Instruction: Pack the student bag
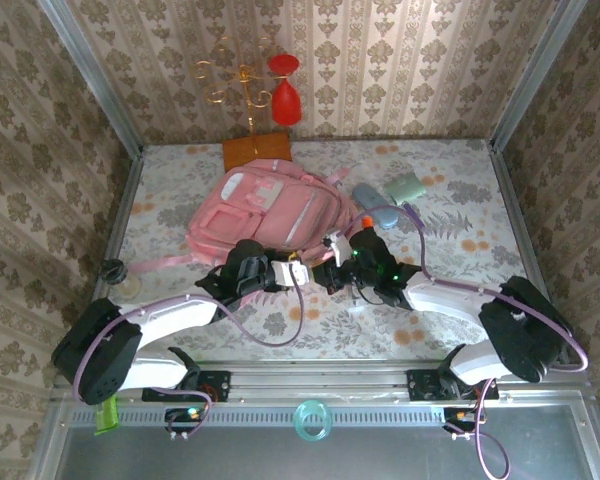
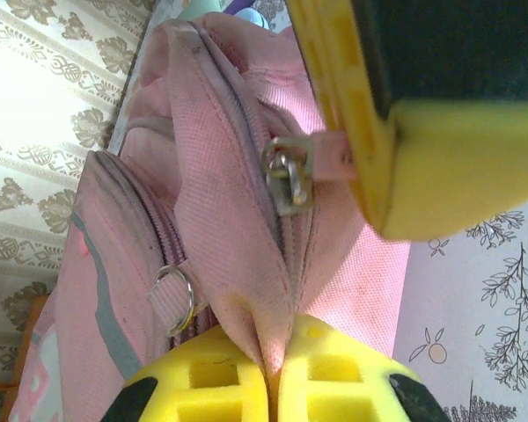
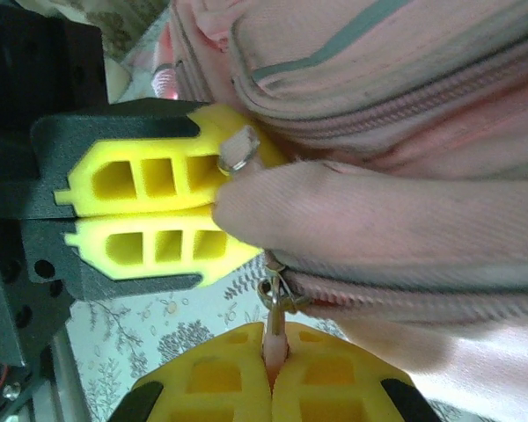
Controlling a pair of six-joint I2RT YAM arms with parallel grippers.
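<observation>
The student bag (image 1: pixel 265 210), a soft pink backpack, lies on the floral table behind both grippers. My left gripper (image 2: pixel 275 353) is shut on a fold of the bag's pink fabric (image 2: pixel 246 255) right beside the zipper line. It appears again in the right wrist view as the left gripper (image 3: pixel 218 211), pinching the same fold. My right gripper (image 3: pixel 277 350) is shut on the pink pull tab (image 3: pixel 275 327) of the metal zipper slider (image 2: pixel 288 180). One of its yellow fingers (image 2: pixel 352 105) shows at the upper right of the left wrist view. From above, the left gripper (image 1: pixel 298 272) and right gripper (image 1: pixel 330 252) meet at the bag's near edge.
A gold candle stand with a red piece (image 1: pixel 280 85) on a wooden base (image 1: pixel 255 150) stands behind the bag. A blue-grey item (image 1: pixel 365 193) and a pale green one (image 1: pixel 405 185) lie right of it. A black round thing (image 1: pixel 113 270) sits at the table's left edge.
</observation>
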